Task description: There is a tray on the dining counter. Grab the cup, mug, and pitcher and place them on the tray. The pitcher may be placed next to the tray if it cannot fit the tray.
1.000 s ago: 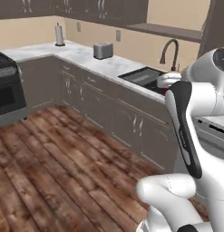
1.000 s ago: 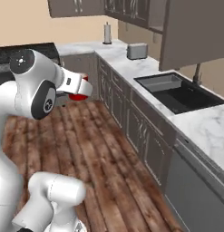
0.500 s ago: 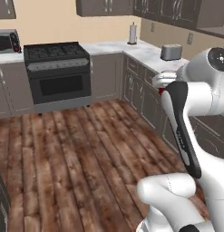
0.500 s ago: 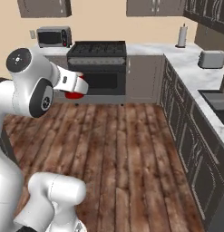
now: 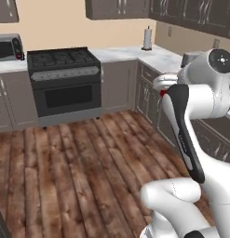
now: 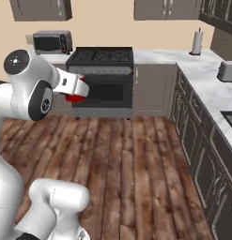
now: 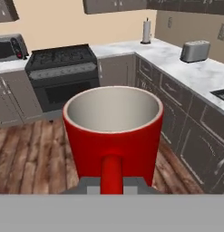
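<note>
Hand view: the mug (image 7: 113,136) is filling the centre of the frame, upright, its white inside facing up and its handle pointing toward the bottom edge, where the gripper (image 7: 112,186) is clenching it. In the right base view the mug (image 6: 75,97) is showing at centre left beside the white arm, in front of the stove (image 6: 102,79). A toaster (image 7: 194,50) is sitting at upper right.

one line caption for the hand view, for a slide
Gripper carrying the red mug upright by its handle, facing the stove.
</note>
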